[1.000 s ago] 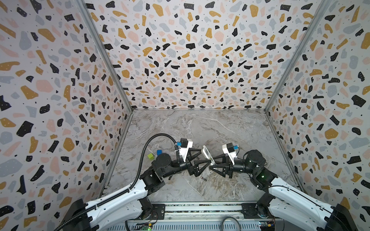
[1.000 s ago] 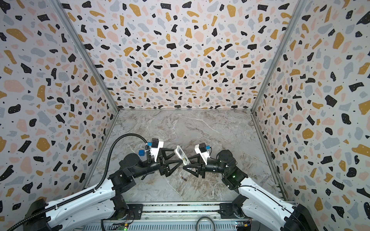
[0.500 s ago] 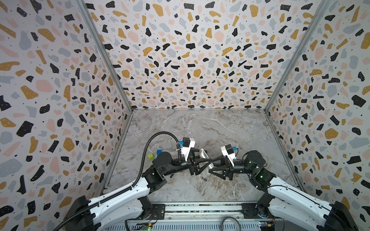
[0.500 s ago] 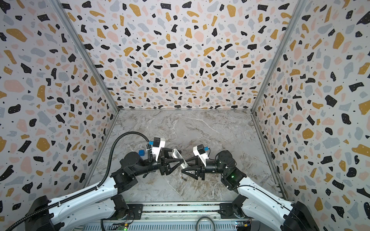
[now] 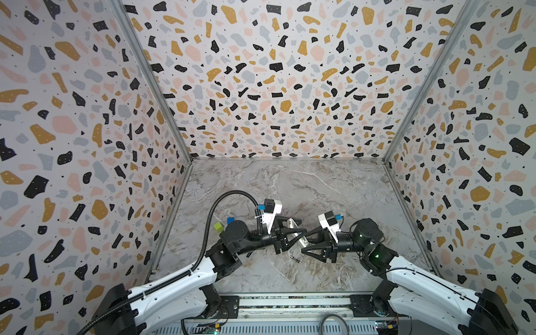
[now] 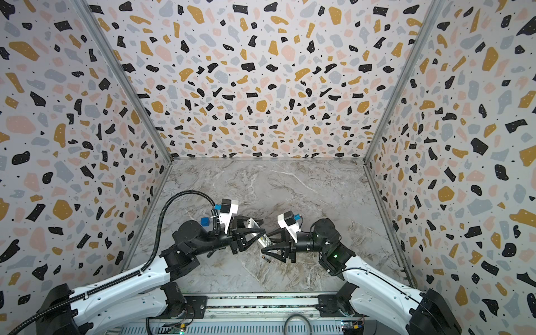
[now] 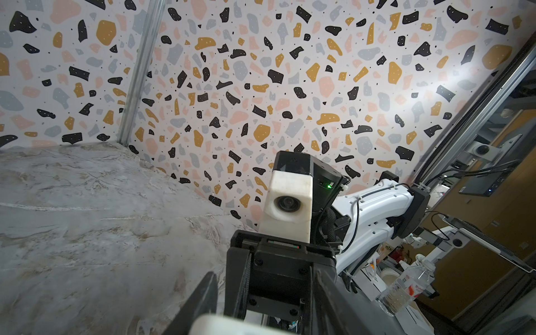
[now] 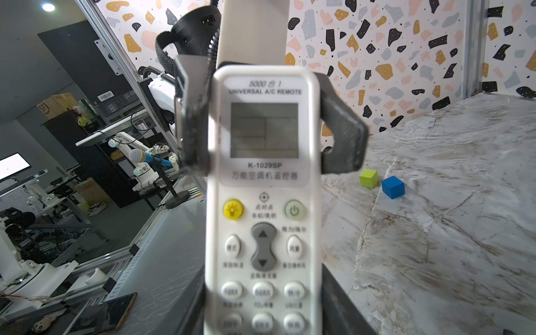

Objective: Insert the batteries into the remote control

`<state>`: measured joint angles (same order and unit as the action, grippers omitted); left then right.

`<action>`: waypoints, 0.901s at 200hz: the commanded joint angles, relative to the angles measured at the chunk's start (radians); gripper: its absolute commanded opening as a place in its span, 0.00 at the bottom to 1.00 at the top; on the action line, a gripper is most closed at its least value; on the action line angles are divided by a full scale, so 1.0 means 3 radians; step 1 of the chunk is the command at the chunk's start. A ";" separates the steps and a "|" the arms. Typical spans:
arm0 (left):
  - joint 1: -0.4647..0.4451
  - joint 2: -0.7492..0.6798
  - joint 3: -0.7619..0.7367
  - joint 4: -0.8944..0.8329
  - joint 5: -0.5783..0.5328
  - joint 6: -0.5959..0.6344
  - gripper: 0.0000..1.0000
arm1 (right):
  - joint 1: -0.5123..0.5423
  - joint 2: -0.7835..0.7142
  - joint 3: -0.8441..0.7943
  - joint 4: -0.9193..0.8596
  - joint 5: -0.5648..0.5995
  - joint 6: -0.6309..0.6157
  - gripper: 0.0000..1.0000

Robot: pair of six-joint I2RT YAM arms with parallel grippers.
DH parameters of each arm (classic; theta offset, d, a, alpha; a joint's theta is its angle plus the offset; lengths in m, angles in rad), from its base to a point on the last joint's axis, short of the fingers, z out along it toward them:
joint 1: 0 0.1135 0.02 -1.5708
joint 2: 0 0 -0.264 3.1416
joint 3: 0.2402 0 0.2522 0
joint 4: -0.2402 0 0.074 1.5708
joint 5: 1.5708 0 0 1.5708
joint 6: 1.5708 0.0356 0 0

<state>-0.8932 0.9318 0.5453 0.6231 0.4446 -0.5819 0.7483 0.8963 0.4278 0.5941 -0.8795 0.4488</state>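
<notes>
Together, left end effector [image 5: 301,227] and right end effector [image 5: 304,242] both clamp the remote control [image 8: 262,185].

Bright even light; blurry remote control [image 8: 262,203]

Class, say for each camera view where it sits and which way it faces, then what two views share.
Both top views: high at the front, looking down onto the table; left arm, right arm, remote control between them.
Left wrist: on the left arm, facing the right arm's camera; own left fingers.
Right wrist: on the right arm, facing the remote control's buttons; own right fingers holding it.
Shared: blue cube, right wrist and top views.
</notes>
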 commanded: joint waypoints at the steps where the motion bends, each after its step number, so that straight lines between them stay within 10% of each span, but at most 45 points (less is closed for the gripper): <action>1: -0.0012 -0.0013 0.0031 0.0254 0.0015 0.0019 0.17 | 0.0016 -0.0070 0.0124 0.0076 0.0026 0.0061 0.00; 97: -0.0014 0.0223 0.0161 0.0122 -0.0415 -0.0390 0.00 | 0.0061 -0.0195 0.0297 -0.0716 0.0900 -0.0345 0.80; 180: -0.0010 0.0233 0.0326 -0.0524 -0.1106 -0.0754 0.00 | 0.0393 -0.0164 0.0550 -0.1481 0.2009 -0.0765 0.84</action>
<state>-0.8932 1.0073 0.6090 0.4973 0.1932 -0.7647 0.8249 0.8452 0.5358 0.2306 -0.4133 0.2787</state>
